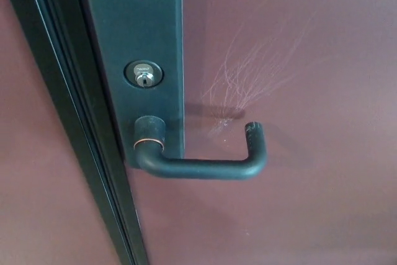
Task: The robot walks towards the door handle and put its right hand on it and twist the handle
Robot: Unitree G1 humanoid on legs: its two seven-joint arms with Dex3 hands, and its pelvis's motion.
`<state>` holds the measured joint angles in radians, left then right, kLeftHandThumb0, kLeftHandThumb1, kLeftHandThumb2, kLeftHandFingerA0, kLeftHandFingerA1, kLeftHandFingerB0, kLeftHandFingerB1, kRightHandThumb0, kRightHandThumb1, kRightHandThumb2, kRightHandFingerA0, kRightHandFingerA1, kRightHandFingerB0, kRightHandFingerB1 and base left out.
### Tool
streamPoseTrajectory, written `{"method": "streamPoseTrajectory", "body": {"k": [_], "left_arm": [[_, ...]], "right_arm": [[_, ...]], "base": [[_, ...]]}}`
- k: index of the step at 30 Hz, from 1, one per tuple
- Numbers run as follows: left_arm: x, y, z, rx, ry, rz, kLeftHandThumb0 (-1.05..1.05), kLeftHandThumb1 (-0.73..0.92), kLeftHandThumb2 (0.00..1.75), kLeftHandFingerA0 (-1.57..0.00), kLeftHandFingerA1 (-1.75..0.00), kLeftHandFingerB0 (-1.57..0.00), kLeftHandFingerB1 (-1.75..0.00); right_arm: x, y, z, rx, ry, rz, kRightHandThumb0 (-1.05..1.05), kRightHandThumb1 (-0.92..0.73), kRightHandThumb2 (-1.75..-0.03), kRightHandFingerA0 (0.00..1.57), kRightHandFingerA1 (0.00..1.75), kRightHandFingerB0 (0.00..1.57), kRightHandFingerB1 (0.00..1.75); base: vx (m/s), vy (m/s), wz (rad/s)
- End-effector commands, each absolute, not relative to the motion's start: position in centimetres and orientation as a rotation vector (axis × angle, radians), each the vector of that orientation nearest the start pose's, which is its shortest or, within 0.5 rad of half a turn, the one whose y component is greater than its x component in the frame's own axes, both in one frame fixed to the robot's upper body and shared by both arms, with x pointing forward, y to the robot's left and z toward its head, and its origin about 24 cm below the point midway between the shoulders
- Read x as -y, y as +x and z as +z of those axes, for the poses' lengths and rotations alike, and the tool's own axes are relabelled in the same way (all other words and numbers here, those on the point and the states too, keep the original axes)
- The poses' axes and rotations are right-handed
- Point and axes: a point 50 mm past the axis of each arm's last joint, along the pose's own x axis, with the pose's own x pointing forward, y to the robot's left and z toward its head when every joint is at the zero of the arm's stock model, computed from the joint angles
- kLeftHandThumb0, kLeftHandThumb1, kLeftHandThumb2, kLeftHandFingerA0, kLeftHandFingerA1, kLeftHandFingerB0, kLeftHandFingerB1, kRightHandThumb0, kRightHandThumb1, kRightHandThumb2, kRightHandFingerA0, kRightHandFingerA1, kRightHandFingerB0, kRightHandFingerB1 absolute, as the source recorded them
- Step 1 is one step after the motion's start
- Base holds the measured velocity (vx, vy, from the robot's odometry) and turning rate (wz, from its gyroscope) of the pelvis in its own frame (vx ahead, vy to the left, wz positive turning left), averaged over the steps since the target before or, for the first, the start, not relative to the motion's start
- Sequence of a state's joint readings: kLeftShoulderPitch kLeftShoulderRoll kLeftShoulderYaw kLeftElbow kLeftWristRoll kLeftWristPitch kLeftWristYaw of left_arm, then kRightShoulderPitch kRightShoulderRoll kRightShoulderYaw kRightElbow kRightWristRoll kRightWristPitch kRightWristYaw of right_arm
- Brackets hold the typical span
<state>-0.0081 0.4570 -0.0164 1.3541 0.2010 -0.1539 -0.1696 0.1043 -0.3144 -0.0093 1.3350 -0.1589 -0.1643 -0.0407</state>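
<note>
A dark green lever door handle (198,167) fills the middle of the head view. It runs level from its round base (149,133) on the left to a return bend (255,144) on the right. Above the base sits a silver key cylinder (144,74) in a dark green lock plate (133,29). The door panel (310,60) is maroon, with pale scratch marks (248,79) just above the handle. No hand or arm of the robot shows.
The dark door edge and frame (80,153) run down the left side from top to bottom. Another maroon surface (31,184) lies left of the frame.
</note>
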Motion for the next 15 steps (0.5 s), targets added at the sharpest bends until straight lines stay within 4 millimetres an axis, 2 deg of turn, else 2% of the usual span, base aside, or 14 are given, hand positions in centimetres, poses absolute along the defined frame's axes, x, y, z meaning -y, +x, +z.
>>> {"method": "streamPoseTrajectory", "body": {"k": [1, 6, 7, 8, 9, 10, 11, 13, 15], "left_arm": [[-32.0, 7.8, -13.2, -1.26, 0.477, -0.049, -0.27, 0.67, 0.6, -0.6, -0.43, -0.4, -0.36], [-31.9, 7.8, -13.3, -1.257, 0.49, -0.063, -0.27, 0.67, 0.6, -0.59, -0.43, -0.4, -0.36], [-32.0, 7.9, -13.2, -1.25, 0.484, -0.054, -0.28, 0.67, 0.6, -0.59, -0.42, -0.4, -0.36], [-32.0, 7.9, -13.2, -1.248, 0.484, -0.053, -0.28, 0.67, 0.6, -0.59, -0.42, -0.4, -0.36], [-32.0, 8.0, -13.2, -1.248, 0.485, -0.053, -0.28, 0.67, 0.6, -0.59, -0.42, -0.4, -0.36], [-32.1, 8.1, -13.1, -1.246, 0.491, -0.054, -0.28, 0.67, 0.6, -0.59, -0.42, -0.4, -0.36], [-32.1, 8.2, -13.1, -1.244, 0.492, -0.053, -0.28, 0.67, 0.6, -0.59, -0.42, -0.4, -0.36], [-32.1, 8.5, -13.0, -1.238, 0.504, -0.058, -0.28, 0.66, 0.6, -0.59, -0.43, -0.4, -0.36], [-32.1, 8.7, -13.0, -1.232, 0.503, -0.06, -0.28, 0.66, 0.6, -0.6, -0.43, -0.4, -0.36]], "right_arm": [[27.7, 3.7, -15.6, -1.269, -0.389, -0.138, -0.22, -0.71, -0.61, 0.65, 0.45, 0.49, 0.39], [28.4, 4.8, -15.2, -1.199, -0.272, -0.237, -0.21, -0.71, -0.61, 0.65, 0.46, 0.48, 0.39], [29.4, 7.2, -14.2, -1.043, -0.143, -0.36, -0.2, -0.71, -0.61, 0.64, 0.48, 0.48, 0.4], [29.7, 7.7, -13.9, -0.998, -0.114, -0.391, -0.2, -0.7, -0.6, 0.64, 0.49, 0.48, 0.41], [30.0, 8.1, -13.6, -0.957, -0.092, -0.417, -0.2, -0.7, -0.6, 0.64, 0.49, 0.48, 0.41], [31.0, 8.5, -12.6, -0.838, -0.049, -0.473, -0.22, -0.68, -0.6, 0.62, 0.49, 0.48, 0.41], [31.0, 8.6, -12.5, -0.834, -0.047, -0.474, -0.22, -0.68, -0.6, 0.62, 0.49, 0.48, 0.41], [32.5, 8.7, -10.5, -0.666, -0.007, -0.506, -0.22, -0.67, -0.59, 0.56, 0.47, 0.47, 0.42], [33.2, 8.7, -8.6, -0.555, -0.026, -0.509, -0.22, -0.66, -0.59, 0.55, 0.47, 0.47, 0.42]], "base": [[0.0, 0.0, 0.0], [0.0, 0.0, 0.0], [0.0, 0.0, 0.0], [0.0, 0.0, 0.0], [0.0, 0.0, 0.0], [0.0, 0.0, 0.0], [0.0, 0.0, 0.0], [0.0, 0.0, 0.0], [0.0, 0.0, 0.0]]}}
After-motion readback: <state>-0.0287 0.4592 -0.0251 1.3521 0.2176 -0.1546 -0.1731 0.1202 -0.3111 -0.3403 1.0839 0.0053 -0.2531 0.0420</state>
